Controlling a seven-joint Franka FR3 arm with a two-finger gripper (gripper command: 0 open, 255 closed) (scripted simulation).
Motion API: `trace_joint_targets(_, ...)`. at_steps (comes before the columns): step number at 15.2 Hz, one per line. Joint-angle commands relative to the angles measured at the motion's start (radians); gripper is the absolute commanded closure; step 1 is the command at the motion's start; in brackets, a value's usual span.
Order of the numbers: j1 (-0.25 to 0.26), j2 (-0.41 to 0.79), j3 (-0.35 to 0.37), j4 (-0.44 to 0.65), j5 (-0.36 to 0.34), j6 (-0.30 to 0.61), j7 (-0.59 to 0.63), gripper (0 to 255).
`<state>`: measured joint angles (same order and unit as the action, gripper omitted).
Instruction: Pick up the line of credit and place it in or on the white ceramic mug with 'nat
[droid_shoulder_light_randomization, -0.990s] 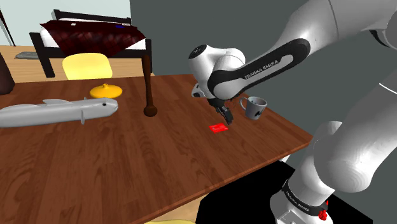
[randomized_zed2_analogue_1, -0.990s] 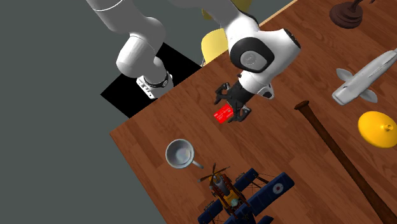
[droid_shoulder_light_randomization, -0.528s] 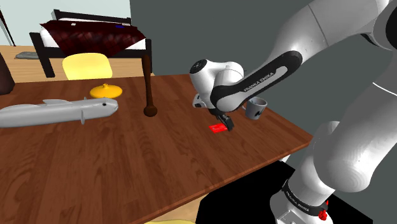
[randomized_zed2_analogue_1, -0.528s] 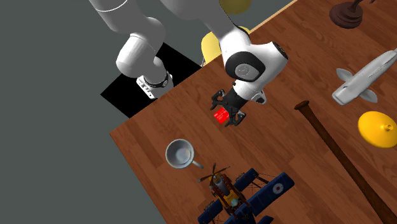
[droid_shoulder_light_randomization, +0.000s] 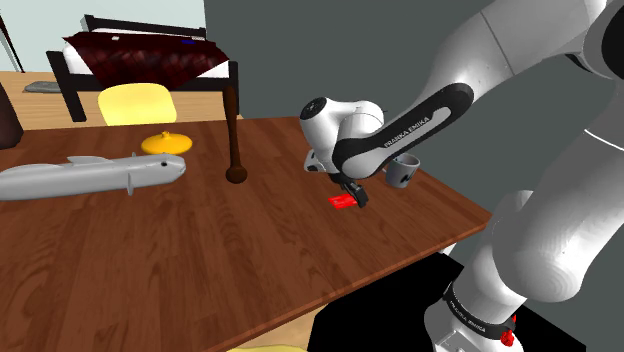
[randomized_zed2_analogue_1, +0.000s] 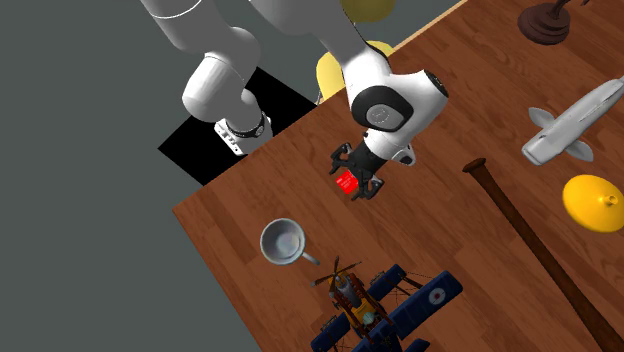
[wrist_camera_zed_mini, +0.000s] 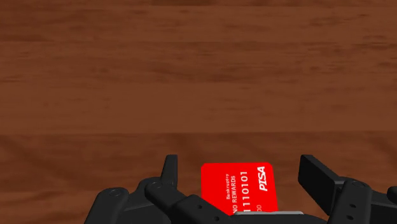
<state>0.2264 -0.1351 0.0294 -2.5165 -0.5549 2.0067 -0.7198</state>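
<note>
Dark-brown wooden desk (droid_shoulder_light_randomization: 150, 260) fronts a grey wall (droid_shoulder_light_randomization: 300, 50) and a bed (droid_shoulder_light_randomization: 150, 55); black fingers (wrist_camera_zed_mini: 318, 178) stand apart, the red card (wrist_camera_zed_mini: 238, 188) lying flat between them, untouched.

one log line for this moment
phase: pre-grasp | claw: open, straddling red card | card: flat on table | mug: empty

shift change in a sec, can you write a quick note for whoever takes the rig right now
Gripper: open, low over the table, one finger on each side of the red card, touching neither edge.
Red card: flat on the table, not yet grasped.
Mug: grey, upright on the table, apart from the card.
Done: gripper lined up on the card.
Left: close on the card, lift it, carry it to the mug, release.
</note>
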Motion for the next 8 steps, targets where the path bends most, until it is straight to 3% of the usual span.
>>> trace_joint_targets(1,0.0,0.0,0.0,0.0,0.0,0.0,0.0,0)
trace_joint_targets(2,0.0,0.0,0.0,0.0,0.0,0.0,0.0,255)
trace_joint_targets(8,0.0,-0.001,0.0,0.0,0.0,-0.001,-0.001,255)
